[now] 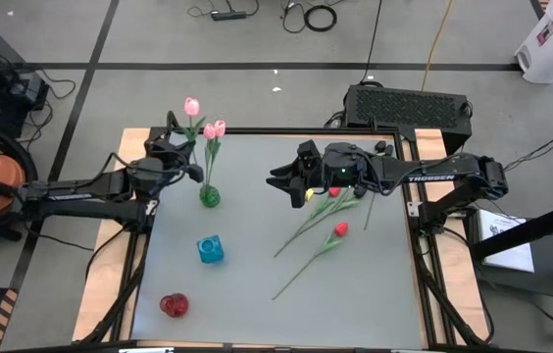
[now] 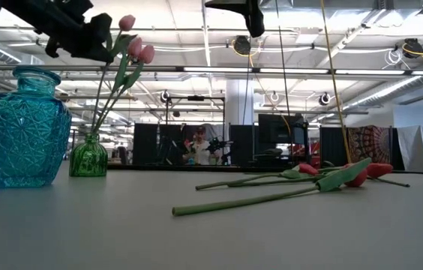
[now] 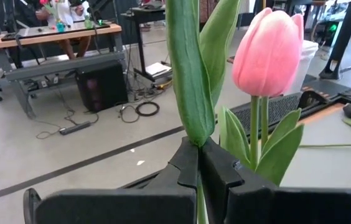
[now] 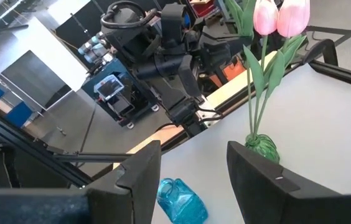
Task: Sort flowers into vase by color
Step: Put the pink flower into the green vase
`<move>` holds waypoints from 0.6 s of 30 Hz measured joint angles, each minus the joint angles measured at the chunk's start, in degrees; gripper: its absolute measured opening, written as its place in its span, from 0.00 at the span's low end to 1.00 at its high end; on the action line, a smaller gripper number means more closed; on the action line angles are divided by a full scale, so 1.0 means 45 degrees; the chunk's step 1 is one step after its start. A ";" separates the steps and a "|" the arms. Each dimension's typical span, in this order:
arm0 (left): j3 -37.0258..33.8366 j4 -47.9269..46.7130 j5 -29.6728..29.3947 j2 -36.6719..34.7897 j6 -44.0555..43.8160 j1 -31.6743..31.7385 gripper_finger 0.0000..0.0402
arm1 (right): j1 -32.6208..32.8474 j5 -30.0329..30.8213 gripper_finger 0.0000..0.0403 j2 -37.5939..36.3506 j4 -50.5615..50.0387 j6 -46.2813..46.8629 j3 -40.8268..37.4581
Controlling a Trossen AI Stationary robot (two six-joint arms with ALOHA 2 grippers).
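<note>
Above the green vase [image 1: 209,196], the left gripper [image 1: 180,147] is clenched on a pink tulip [image 1: 192,106] partway up its stem, seemingly beside two already seated. Red tulips [image 1: 339,230] lie mid-table under the released right gripper [image 1: 291,184]. Light, bendy stems: pinch mid-stem, never the bud.

Both arms [image 1: 80,186] are showing matte black, boxy jointed links. The right arm [image 1: 443,178] is carrying white lettering on its forearm. Right gripper [image 4: 191,171] fingers are showing flat, black, angular blades.
</note>
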 joint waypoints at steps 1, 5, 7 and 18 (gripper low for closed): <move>0.0000 0.0022 0.0000 0.0035 0.0000 -0.0001 0.01 | 0.0000 0.0000 0.44 0.0000 -0.0003 0.0000 0.0000; 0.0000 0.0024 0.0000 0.0084 0.0014 0.0002 0.01 | 0.0000 0.0002 0.44 0.0000 -0.0019 0.0003 0.0000; 0.0000 0.0022 0.0000 0.0084 0.0073 0.0000 0.01 | 0.0000 0.0000 0.44 0.0000 -0.0019 0.0002 0.0000; 0.0000 -0.0200 0.0068 0.0084 0.0078 -0.0182 0.01 | 0.0004 0.0000 0.44 0.0000 -0.0024 0.0000 0.0000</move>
